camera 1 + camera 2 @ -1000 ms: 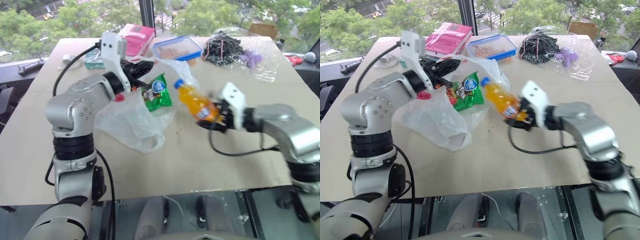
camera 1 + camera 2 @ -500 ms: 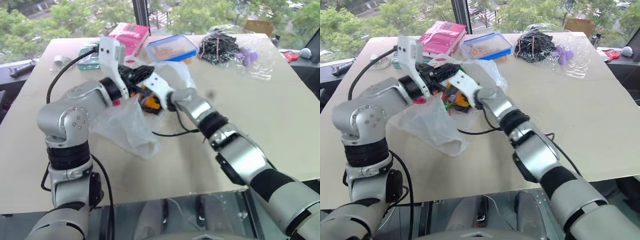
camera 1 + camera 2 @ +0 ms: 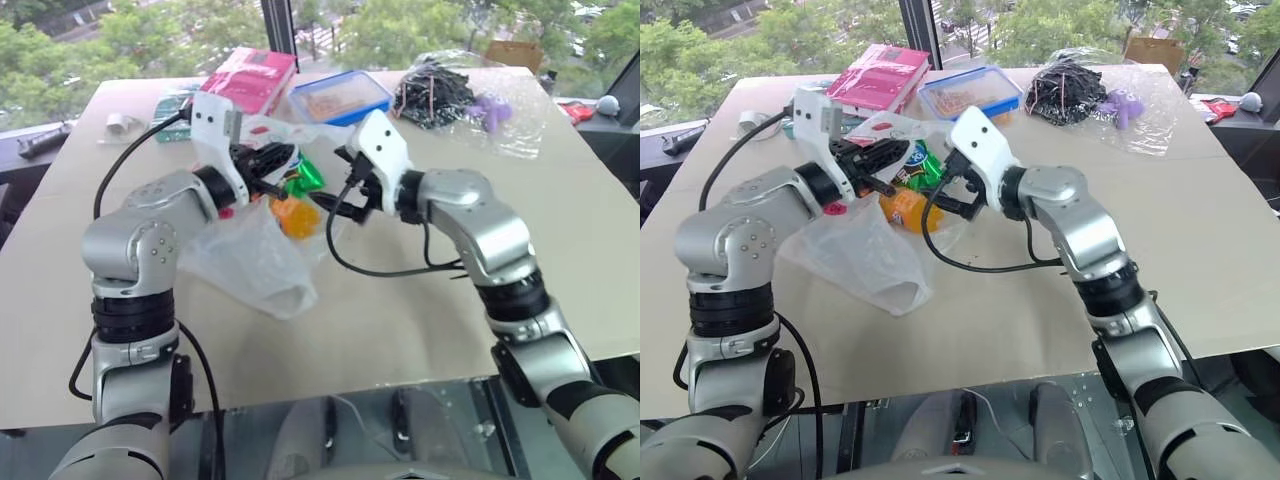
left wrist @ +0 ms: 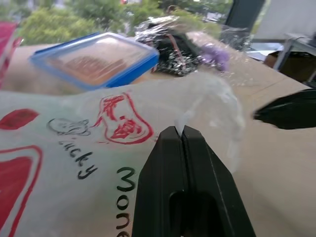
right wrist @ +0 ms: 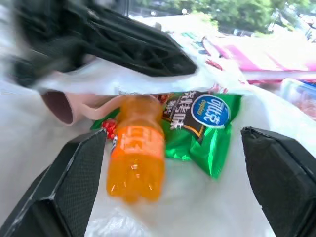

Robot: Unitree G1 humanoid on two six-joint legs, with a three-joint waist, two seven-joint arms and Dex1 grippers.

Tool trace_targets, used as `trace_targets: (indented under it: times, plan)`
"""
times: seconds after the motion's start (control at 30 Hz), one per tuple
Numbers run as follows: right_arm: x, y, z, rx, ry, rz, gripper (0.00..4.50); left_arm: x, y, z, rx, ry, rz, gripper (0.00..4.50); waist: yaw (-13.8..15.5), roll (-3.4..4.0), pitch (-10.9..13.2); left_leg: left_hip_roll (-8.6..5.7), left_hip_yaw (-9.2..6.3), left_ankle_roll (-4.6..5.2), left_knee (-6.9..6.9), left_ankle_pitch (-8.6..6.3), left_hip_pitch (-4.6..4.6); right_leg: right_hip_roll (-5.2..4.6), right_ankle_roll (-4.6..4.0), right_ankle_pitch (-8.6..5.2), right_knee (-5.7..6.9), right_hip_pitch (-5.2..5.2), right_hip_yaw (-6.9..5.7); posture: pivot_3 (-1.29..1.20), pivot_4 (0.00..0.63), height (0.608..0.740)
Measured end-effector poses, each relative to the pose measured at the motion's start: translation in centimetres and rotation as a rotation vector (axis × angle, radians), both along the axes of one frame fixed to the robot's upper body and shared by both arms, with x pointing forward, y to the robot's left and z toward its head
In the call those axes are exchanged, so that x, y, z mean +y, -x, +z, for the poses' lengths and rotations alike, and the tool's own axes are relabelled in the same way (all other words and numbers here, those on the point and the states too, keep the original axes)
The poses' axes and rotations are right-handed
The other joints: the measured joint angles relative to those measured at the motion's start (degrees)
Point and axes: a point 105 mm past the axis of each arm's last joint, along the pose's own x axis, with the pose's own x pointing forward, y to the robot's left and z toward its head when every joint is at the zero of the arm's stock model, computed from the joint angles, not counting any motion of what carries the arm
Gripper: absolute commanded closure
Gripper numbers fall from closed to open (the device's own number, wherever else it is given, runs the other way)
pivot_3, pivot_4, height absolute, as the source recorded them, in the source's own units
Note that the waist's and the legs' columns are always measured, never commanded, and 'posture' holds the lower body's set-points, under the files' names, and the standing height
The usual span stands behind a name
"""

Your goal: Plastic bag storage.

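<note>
Right eye view gives us the nearest part first: the bare front of the table (image 3: 970,330) fills the lower centre of the frame. Just above it, left of centre, lies the plastic bag (image 3: 865,265), milky and crinkled, a loose flap sagging toward the near edge and its mouth lifted toward the upper centre. Inside the mouth we see an orange drink bottle (image 5: 134,150) lying free on the film, with a green snack packet (image 5: 205,128) touching it on one side.

Our left hand (image 3: 883,162), in the upper left of centre, has its two black fingers pressed together on a fold of the bag's rim; in the left wrist view the thin film rises from between the fingertips and the red printed patches spread beside them. Our right hand (image 3: 952,190), at the centre of the frame, sits just at the bag's mouth with its fingers spread wide and nothing between them; in the right wrist view the bottle lies between and beyond the two pads, apart from both.

Farther back, along the upper edge, stand a pink book (image 3: 880,75), a blue-lidded box (image 3: 975,92) and a clear bag of black items (image 3: 1080,95).
</note>
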Motion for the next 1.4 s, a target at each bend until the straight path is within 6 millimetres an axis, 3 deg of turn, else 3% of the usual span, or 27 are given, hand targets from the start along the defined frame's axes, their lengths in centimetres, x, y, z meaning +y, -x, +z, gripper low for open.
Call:
trace_targets:
  times: [0.13, 0.3, 0.4, 0.5, 0.63, 0.73, 0.77, 0.9, 0.97, 1.03, 1.13, 1.17, 1.27, 1.37, 1.4]
  plan:
    - [-1.9, -0.6, 0.3, 0.023, -0.018, -0.130, 0.10, 0.0, -0.4, -0.1, -0.022, -0.012, -0.004, 4.50, 0.26, -0.03, -0.02, -0.04, -0.01, 0.02, 0.01, 0.00, 0.00, -0.03, 0.00, 0.00, 0.02, 0.03, -0.02, 0.00, 0.150, 0.740]
    - [-3.3, -4.6, -2.0, 0.122, -0.028, -0.288, 0.10, -0.1, -0.4, -0.1, -0.024, -0.020, -0.019, 4.50, 0.11, -0.04, -0.03, -0.08, -0.01, 0.04, 0.00, 0.00, -0.03, -0.05, 0.00, 0.00, -0.01, 0.02, -0.02, 0.00, 0.150, 0.740]
    - [-2.9, -7.3, -3.5, 0.173, -0.049, -0.324, 0.10, 0.1, -0.3, 0.0, -0.027, -0.026, -0.015, 4.50, -0.21, -0.04, -0.03, -0.06, 0.03, 0.04, 0.00, 0.00, -0.02, -0.02, 0.00, 0.00, -0.04, 0.01, 0.02, 0.00, 0.150, 0.740]
    - [-2.6, -8.9, -4.9, 0.200, -0.061, -0.334, 0.81, 0.0, -0.1, 0.2, -0.039, -0.033, -0.018, 4.50, -0.16, -0.04, -0.02, -0.04, 0.01, 0.04, -0.06, 0.00, -0.05, -0.02, 0.00, 0.00, -0.11, 0.01, 0.01, 0.00, 0.150, 0.740]
    - [-3.0, -9.9, -5.7, 0.198, -0.067, -0.346, 2.68, 0.2, 0.2, 0.2, -0.036, -0.049, -0.014, 4.50, -0.05, -0.04, -0.02, -0.03, 0.00, 0.06, -0.09, -0.01, -0.10, -0.05, 0.00, 0.00, -0.16, 0.00, 0.00, 0.00, 0.150, 0.740]
    - [-3.0, -9.9, -5.3, 0.179, -0.085, -0.331, 4.14, 0.7, 0.5, 0.5, -0.019, -0.007, -0.018, 3.68, -0.13, -0.04, -0.02, -0.01, 0.00, 0.05, -0.09, -0.01, -0.09, -0.04, 0.00, 0.00, -0.14, -0.01, -0.01, 0.00, 0.150, 0.740]
    - [-3.0, -9.9, -5.2, 0.174, -0.087, -0.327, 4.50, 0.7, 0.5, 0.6, -0.019, 0.001, -0.024, 3.22, -0.14, -0.04, -0.02, -0.01, 0.00, 0.05, -0.09, -0.01, -0.08, -0.04, 0.00, 0.00, -0.13, -0.01, 0.00, 0.00, 0.150, 0.740]
    - [-2.9, -9.8, -4.9, 0.165, -0.089, -0.315, 4.50, 1.0, 2.0, 0.3, 0.036, 0.019, -0.119, 1.28, -0.33, -0.03, -0.01, 0.05, 0.02, 0.05, -0.09, -0.01, -0.07, -0.03, 0.00, 0.00, -0.11, -0.03, 0.04, 0.00, 0.150, 0.740]
    - [-3.1, -9.7, -4.6, 0.153, -0.089, -0.316, 4.50, 1.3, 3.5, 0.2, 0.104, 0.071, -0.209, 1.28, -0.44, -0.02, -0.01, 0.17, 0.03, 0.04, -0.10, -0.01, -0.11, 0.01, 0.00, 0.00, -0.12, -0.09, 0.05, 0.00, 0.150, 0.740]
    - [-3.2, -9.5, -3.9, 0.134, -0.094, -0.311, 4.50, 2.7, 6.3, 1.3, 0.193, 0.152, -0.331, 1.28, -0.59, -0.02, 0.00, 0.28, 0.03, 0.04, -0.12, -0.01, -0.12, 0.08, -0.01, -0.01, -0.13, -0.13, 0.05, 0.00, 0.150, 0.740]
    - [-3.3, -9.4, -3.6, 0.127, -0.095, -0.310, 4.50, 4.1, 9.0, 3.0, 0.222, 0.197, -0.412, 1.28, -0.43, -0.02, 0.00, 0.28, 0.05, 0.04, -0.12, -0.01, -0.06, 0.07, 0.00, -0.01, -0.12, -0.09, 0.07, 0.00, 0.150, 0.740]
    - [-3.3, -9.4, -3.6, 0.127, -0.096, -0.309, 4.50, 4.4, 9.7, 3.1, 0.240, 0.211, -0.430, 1.00, -0.37, -0.02, 0.00, 0.28, 0.05, 0.04, -0.11, -0.01, -0.04, 0.06, 0.00, -0.01, -0.13, -0.05, 0.07, 0.00, 0.150, 0.740]
    - [-3.4, -9.3, -3.7, 0.129, -0.097, -0.311, 4.50, 4.5, 11.6, 1.7, 0.344, 0.209, -0.475, 0.18, -0.27, -0.02, 0.00, 0.27, 0.03, 0.04, -0.11, -0.01, -0.01, 0.03, -0.01, -0.01, -0.13, -0.01, 0.07, 0.00, 0.150, 0.740]
    - [-3.0, -9.2, -4.1, 0.140, -0.104, -0.304, 4.50, 4.3, 14.0, -0.9, 0.467, 0.170, -0.496, 0.18, -0.27, -0.03, 0.00, 0.28, 0.02, 0.03, -0.12, -0.02, -0.01, 0.01, -0.02, -0.01, -0.17, 0.00, 0.06, 0.00, 0.150, 0.740]
    - [-3.2, -9.1, -4.5, 0.147, -0.107, -0.310, 4.50, 4.5, 15.8, -3.2, 0.553, 0.093, -0.459, 0.18, -0.42, -0.02, 0.00, 0.30, 0.09, 0.02, -0.17, -0.02, -0.03, 0.03, -0.03, -0.01, -0.18, -0.07, 0.15, 0.00, 0.150, 0.740]
